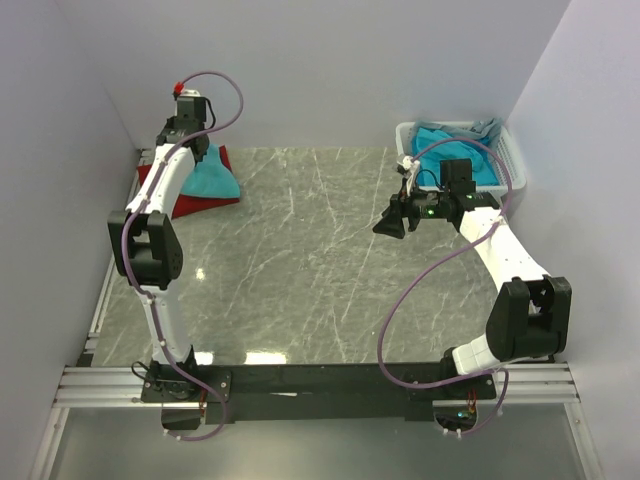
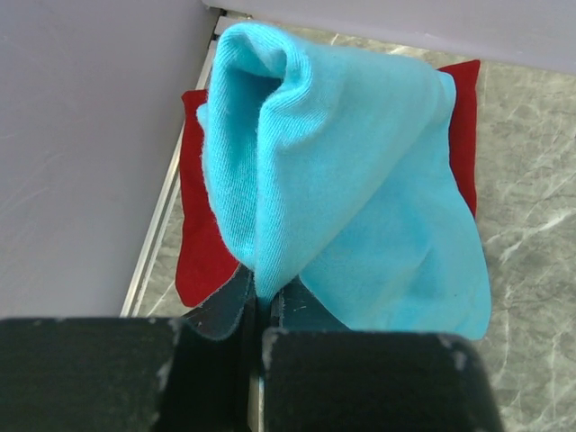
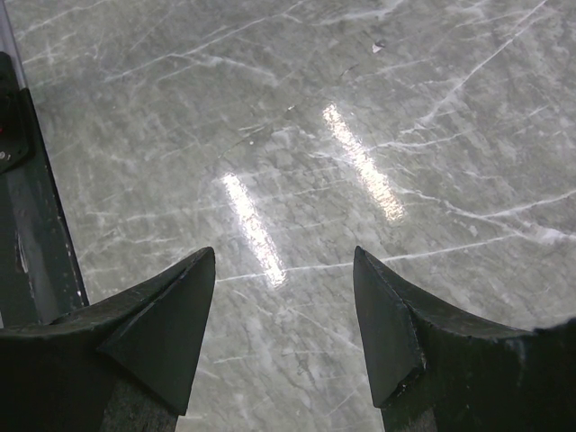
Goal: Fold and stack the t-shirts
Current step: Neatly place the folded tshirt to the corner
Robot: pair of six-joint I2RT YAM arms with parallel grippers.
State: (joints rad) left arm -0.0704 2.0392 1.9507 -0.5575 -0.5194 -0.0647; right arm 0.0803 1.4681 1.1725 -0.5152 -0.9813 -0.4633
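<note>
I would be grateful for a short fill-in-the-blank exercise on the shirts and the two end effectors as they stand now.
The held t-shirt, pinched by the left end effector, is ____ in colour. The folded t-shirt beneath it is ____. The right end effector hangs above the table with its jaws ____.
Missing words: turquoise; red; open.

No readable text, label or number appears anywhere (all three views checked).
</note>
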